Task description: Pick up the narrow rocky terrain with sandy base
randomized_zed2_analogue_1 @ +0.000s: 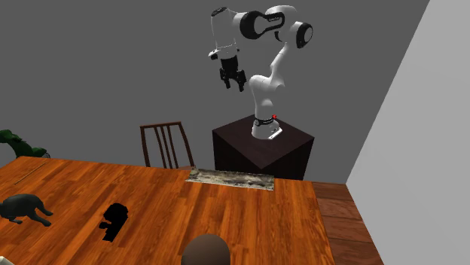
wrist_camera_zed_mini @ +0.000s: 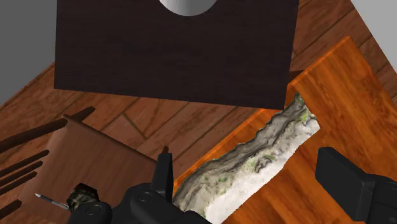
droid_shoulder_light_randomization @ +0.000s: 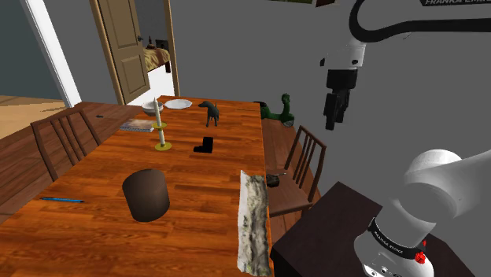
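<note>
The narrow rocky terrain [droid_shoulder_light_randomization: 253,224] [randomized_zed2_analogue_1: 230,178] [wrist_camera_zed_mini: 254,165] lies flat on the wooden tabletop [droid_shoulder_light_randomization: 94,181], right at the edge that faces the stand [droid_shoulder_light_randomization: 330,228] [randomized_zed2_analogue_1: 263,147] [wrist_camera_zed_mini: 172,51]. It is a long strip, grey and pale with flecks of green. Its long axis runs along that edge, so one long side is turned toward the stand and each short end points along the tabletop's rim. It rests on its broad face, not tilted. The pincer [droid_shoulder_light_randomization: 337,110] [randomized_zed2_analogue_1: 232,79] [wrist_camera_zed_mini: 254,181] hangs high in the air, above the stand's level and off to the side where a wooden chair [droid_shoulder_light_randomization: 303,169] [randomized_zed2_analogue_1: 166,143] stands just beside the stand. Its black fingers [wrist_camera_zed_mini: 347,184] are spread wide with nothing between them, and they are well apart from the strip. Farther from the stand than the strip, a dark brown cup [droid_shoulder_light_randomization: 146,194], a small black object [droid_shoulder_light_randomization: 205,145], a candlestick [droid_shoulder_light_randomization: 162,130] and a dark dog figurine [droid_shoulder_light_randomization: 209,112] stand on the tabletop.
</note>
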